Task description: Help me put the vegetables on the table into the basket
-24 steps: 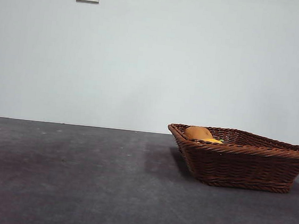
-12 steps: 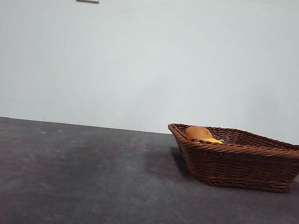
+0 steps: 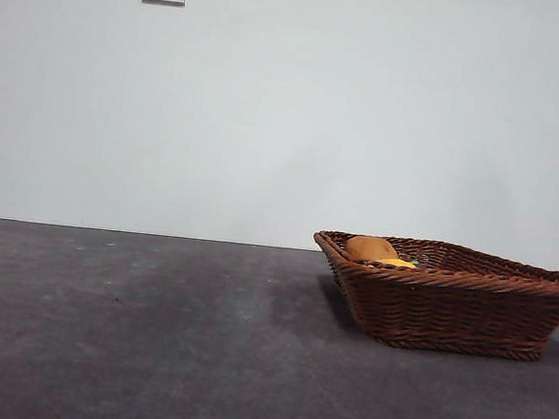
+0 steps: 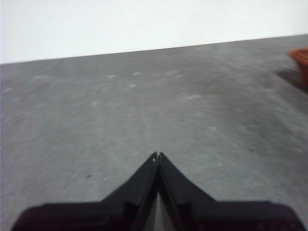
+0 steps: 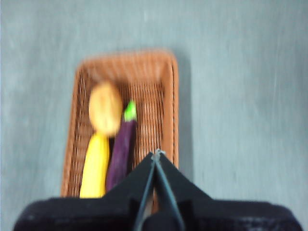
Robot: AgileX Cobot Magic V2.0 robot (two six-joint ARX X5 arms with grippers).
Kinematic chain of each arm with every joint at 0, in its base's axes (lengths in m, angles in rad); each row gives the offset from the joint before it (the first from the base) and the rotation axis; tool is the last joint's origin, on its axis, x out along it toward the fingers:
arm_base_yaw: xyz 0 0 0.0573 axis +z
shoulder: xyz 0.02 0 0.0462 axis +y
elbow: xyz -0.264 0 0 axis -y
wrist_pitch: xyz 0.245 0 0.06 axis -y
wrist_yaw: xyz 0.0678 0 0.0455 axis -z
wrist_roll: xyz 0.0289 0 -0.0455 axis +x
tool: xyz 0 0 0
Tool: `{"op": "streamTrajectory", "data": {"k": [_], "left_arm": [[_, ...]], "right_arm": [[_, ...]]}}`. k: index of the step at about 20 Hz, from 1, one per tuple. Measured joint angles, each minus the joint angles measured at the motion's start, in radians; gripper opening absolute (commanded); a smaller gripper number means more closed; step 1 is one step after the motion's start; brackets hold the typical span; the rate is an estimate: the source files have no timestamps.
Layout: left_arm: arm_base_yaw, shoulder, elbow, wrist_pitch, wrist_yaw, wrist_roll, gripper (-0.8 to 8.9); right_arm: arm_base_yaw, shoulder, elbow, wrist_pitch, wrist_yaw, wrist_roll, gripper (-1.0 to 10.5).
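Basket (image 5: pixel 166 96) holds potato (image 5: pixel 105 109), eggplant (image 5: pixel 121 147); both grippers' jaws closed, empty.

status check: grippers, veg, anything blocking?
Left gripper shut, low over table. Right gripper shut, above basket. Potato, yellow vegetable, eggplant inside. No obstruction.

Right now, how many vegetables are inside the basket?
3, all inside the basket: a potato at one end, a long yellow vegetable and an eggplant side by side next to it. The right gripper hides part of the basket floor.
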Motion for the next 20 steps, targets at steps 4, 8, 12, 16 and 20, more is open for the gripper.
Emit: {"op": "streamTrajectory", "data": {"k": [4, 8, 12, 16, 20], "left_arm": [[0.002, -0.001, 0.000, 0.001, -0.005, -0.023, -0.03], [0.005, -0.002, 0.000, 0.002, -0.005, -0.028, -0.03], [0.007, -0.002, 0.000, 0.002, -0.005, -0.032, -0.03], [0.007, -0.002, 0.000, 0.002, -0.005, -0.033, -0.03], [0.007, -0.002, 0.000, 0.002, -0.005, -0.034, -0.03]], "right_arm": [[0.000, 0.024, 0.000, 0.107, 0.000, 0.000, 0.0], [0.000, 0.031, 0.000, 0.192, 0.004, 0.000, 0.0], [0.000, 0.031, 0.000, 0.254, 0.006, 0.000, 0.0], [0.000, 0.031, 0.000, 0.269, 0.007, 0.000, 0.0], [0.000, 0.031, 0.000, 0.269, 0.008, 0.000, 0.0]]}}
